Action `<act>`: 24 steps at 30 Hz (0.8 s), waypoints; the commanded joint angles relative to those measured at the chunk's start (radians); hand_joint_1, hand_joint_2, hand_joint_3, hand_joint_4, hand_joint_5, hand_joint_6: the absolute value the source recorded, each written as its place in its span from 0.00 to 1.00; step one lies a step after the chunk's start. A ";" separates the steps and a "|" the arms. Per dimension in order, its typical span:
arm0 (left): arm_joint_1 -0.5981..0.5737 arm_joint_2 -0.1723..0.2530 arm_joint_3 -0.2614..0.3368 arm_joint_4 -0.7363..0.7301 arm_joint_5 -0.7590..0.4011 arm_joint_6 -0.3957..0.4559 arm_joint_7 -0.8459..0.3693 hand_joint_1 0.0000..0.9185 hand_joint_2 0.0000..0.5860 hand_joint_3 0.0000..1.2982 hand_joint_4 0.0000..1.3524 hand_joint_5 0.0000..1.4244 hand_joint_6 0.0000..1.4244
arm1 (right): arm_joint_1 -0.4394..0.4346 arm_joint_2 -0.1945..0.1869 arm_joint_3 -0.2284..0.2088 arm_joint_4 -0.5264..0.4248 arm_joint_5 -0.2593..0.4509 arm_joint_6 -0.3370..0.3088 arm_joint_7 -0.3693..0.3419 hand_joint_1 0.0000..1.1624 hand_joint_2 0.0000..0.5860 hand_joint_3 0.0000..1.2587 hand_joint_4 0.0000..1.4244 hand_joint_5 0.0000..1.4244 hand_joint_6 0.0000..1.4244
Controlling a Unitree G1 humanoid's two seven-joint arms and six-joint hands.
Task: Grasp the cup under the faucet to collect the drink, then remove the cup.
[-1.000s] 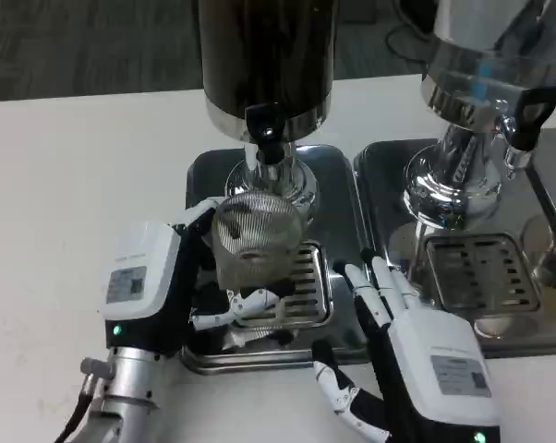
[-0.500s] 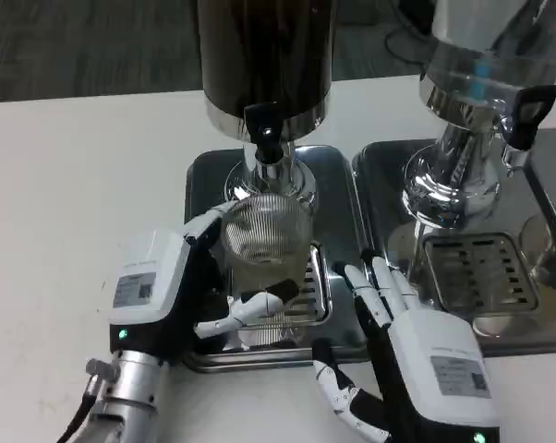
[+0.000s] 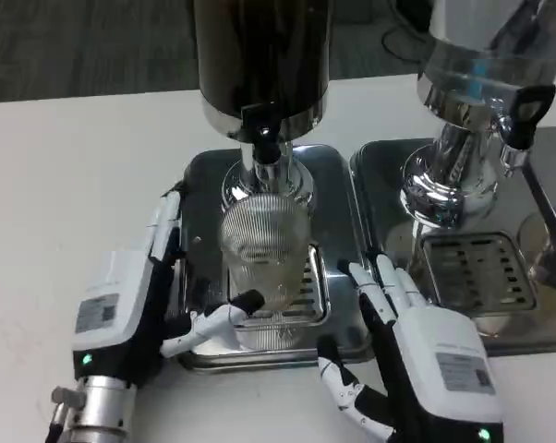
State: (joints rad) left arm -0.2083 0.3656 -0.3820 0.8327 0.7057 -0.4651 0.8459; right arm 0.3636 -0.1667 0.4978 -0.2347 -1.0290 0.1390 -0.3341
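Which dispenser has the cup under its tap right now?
The dark-bodied dispenser on the left: the ribbed clear cup stands on its drip tray, below its black tap. The shiny silver dispenser to the right has only a bare drip grate.

The left robot hand [image 3: 135, 300] lies low at the left, fingers stretched forward and apart, thumb reaching right, nothing held. The right robot hand [image 3: 417, 355] sits low at the right, back up, fingers extended and spread, thumb pointing left, holding nothing.
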 commanded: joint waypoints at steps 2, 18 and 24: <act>0.077 0.048 0.064 -0.080 -0.040 0.011 -0.015 0.00 0.00 0.02 0.02 0.27 0.27 | -0.009 -0.012 -0.008 0.018 0.017 -0.020 -0.011 0.35 0.74 0.10 0.00 0.03 0.15; 0.213 0.142 0.266 -0.273 -0.217 -0.156 -0.178 0.00 0.00 0.00 0.00 0.00 0.00 | -0.051 -0.026 0.009 0.024 -0.197 0.106 0.002 0.35 0.60 0.00 0.00 0.00 0.00; 0.265 0.150 0.339 -0.352 -0.279 -0.224 -0.257 0.00 0.12 0.00 0.00 0.00 0.00 | -0.063 -0.035 0.013 0.038 -0.180 0.086 -0.018 0.32 0.59 0.00 0.00 0.00 0.00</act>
State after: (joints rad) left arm 0.0218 0.5119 -0.0769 0.5309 0.4604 -0.6497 0.6183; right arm 0.3085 -0.1972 0.5117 -0.2031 -1.2106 0.2335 -0.3275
